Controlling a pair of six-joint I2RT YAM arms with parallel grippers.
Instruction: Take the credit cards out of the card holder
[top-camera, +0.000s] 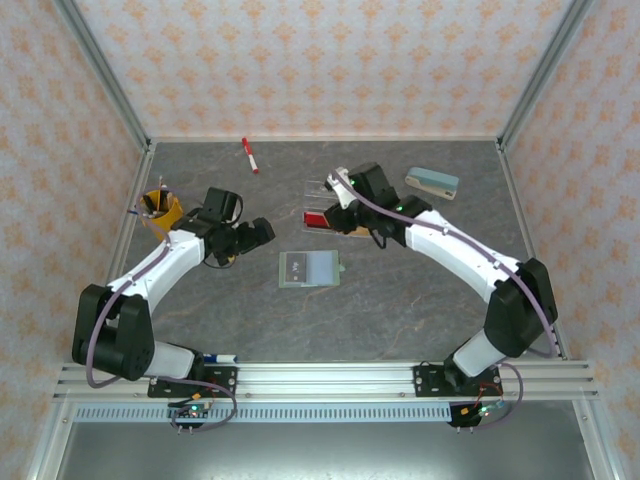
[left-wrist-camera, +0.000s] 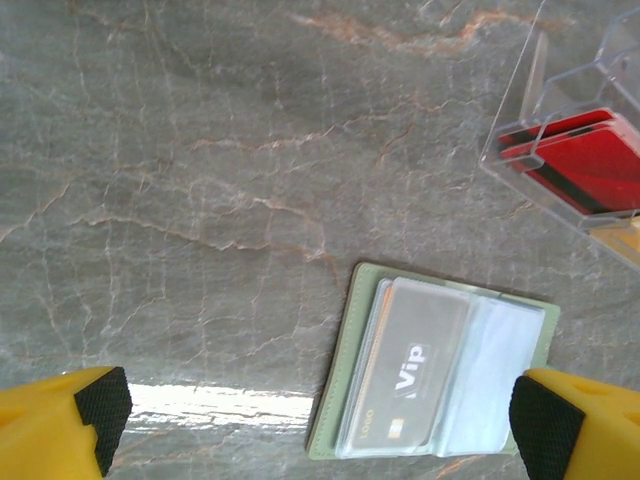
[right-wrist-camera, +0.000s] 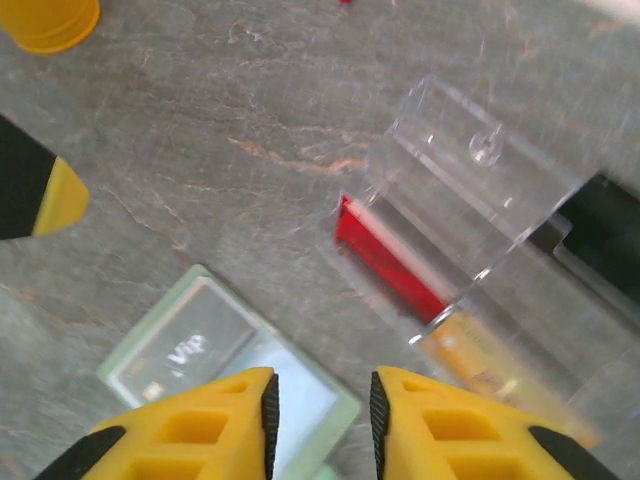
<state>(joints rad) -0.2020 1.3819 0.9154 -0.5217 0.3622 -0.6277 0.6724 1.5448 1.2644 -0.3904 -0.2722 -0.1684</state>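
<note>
Jaws of the right gripper (right-wrist-camera: 322, 400) stand narrowly parted and empty, near the clear tray (right-wrist-camera: 470, 170) holding the red card (right-wrist-camera: 390, 262) and tan-gold card (right-wrist-camera: 480, 370). The left gripper (left-wrist-camera: 322, 415) gapes wide to the left of the card holder (left-wrist-camera: 440, 370), which lies open on the table (left-wrist-camera: 200, 150).

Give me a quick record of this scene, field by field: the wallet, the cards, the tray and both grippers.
card holder: lying open, grey Vip card in its clear pocket
red card: in clear tray
tan-gold card: in tray, next to red
left gripper: jaws wide open, empty
right gripper: jaws slightly apart, empty
</note>
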